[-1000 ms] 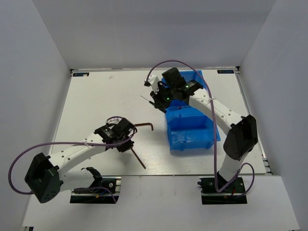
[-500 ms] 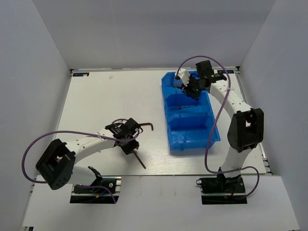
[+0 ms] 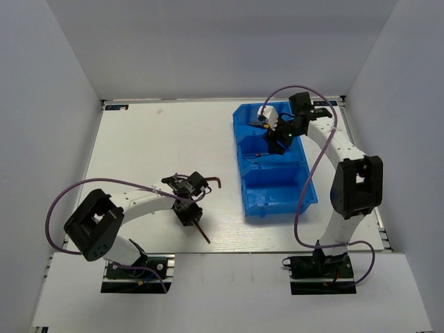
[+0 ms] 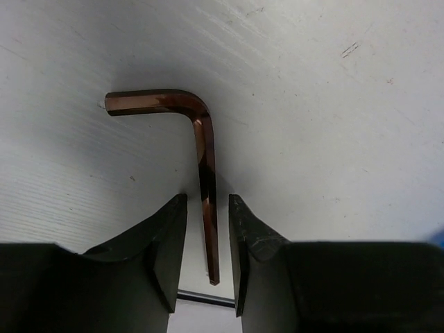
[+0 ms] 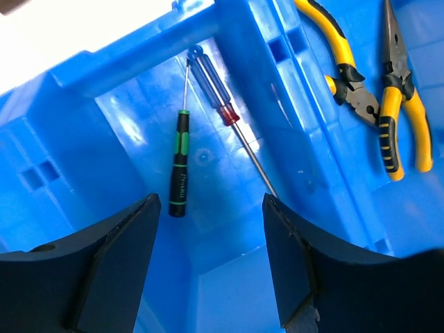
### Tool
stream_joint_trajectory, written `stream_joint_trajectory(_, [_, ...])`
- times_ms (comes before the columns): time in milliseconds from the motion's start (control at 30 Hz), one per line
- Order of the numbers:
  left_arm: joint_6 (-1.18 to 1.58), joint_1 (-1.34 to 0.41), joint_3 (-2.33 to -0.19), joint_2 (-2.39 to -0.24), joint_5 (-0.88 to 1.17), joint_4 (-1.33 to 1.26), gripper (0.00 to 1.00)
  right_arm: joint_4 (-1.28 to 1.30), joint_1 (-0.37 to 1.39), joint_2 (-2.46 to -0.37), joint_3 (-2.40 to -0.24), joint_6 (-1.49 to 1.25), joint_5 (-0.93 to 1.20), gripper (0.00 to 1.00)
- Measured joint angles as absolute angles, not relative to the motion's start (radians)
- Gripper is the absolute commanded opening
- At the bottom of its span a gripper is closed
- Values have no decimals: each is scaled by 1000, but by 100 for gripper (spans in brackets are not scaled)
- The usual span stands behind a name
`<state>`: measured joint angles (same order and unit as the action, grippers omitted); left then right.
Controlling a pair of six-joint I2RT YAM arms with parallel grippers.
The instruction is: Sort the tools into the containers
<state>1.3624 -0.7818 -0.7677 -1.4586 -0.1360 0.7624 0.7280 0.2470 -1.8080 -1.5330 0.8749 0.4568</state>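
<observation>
Looking down from above, the left tool (image 3: 189, 211) sits low on the white surface (image 3: 152, 139), lower centre-left. One hex key (image 3: 207, 182) lies just above it, and a second key (image 3: 202, 234) pokes out toward the lower right. Blue bins (image 3: 277, 201) stand right of centre, and the right tool (image 3: 275, 139) hangs over their upper part.

Left wrist: the fingers (image 4: 166, 243) stand slightly apart on either side of a hex key's long shaft. A sliver of surface shows on each side, so nothing is pinched. The key's bend lies at upper left.

Right wrist: the fingers (image 5: 118, 263) are spread wide and grip nothing. They hang above a compartment holding a dark screwdriver (image 5: 179, 166) and a blue-red screwdriver (image 5: 218, 97). Two pliers (image 5: 340, 48) lie in the next compartment, upper right.
</observation>
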Motion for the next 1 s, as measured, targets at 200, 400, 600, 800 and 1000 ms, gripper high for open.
stream_joint_trajectory(200, [1363, -788, -768, -1469, -125, 758, 22, 732, 216, -1760, -1533, 791, 520, 67])
stream_joint_trajectory(400, [1345, -796, -769, -1477, -115, 740, 0, 731, 187, -1694, -1533, 710, 593, 67])
stream_joint_trajectory(600, [1274, -813, -847, -1546, -135, 788, 0, 738, 161, -1650, -1505, 653, 679, 67])
stream_joint_trajectory(800, [1082, -840, -1071, -1630, -239, 838, 0, 776, 157, -1594, -1433, 643, 770, 56])
stream_joint_trajectory(1000, [770, -848, -1288, -1633, -271, 713, 0, 829, 146, -1561, -1409, 693, 858, 0])
